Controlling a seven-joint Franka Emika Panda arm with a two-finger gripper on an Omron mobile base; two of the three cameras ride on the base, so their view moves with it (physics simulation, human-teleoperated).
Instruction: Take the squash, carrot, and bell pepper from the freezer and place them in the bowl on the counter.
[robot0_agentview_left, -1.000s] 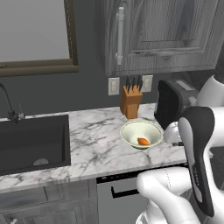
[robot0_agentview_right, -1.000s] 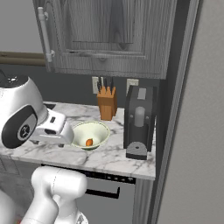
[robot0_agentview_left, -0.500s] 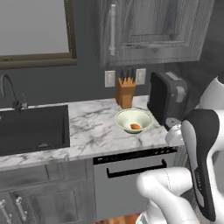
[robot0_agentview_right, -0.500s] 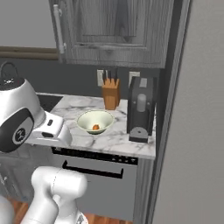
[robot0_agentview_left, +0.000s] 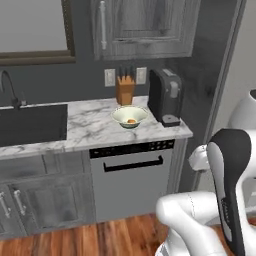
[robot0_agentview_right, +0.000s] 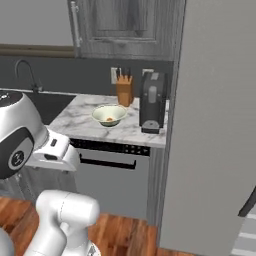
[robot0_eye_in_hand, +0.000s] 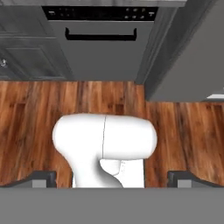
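Fingers (robot0_eye_in_hand: 43, 178) wide apart, empty

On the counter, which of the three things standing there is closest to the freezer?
The black coffee machine: it stands at the counter's end against the freezer. The bowl and wooden knife block sit nearer the sink.

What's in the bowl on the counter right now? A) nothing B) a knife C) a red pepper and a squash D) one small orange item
D: the bowl on the counter holds a single small orange piece, probably the carrot; the right base view shows the same orange spot and nothing red or yellow-green beside it.
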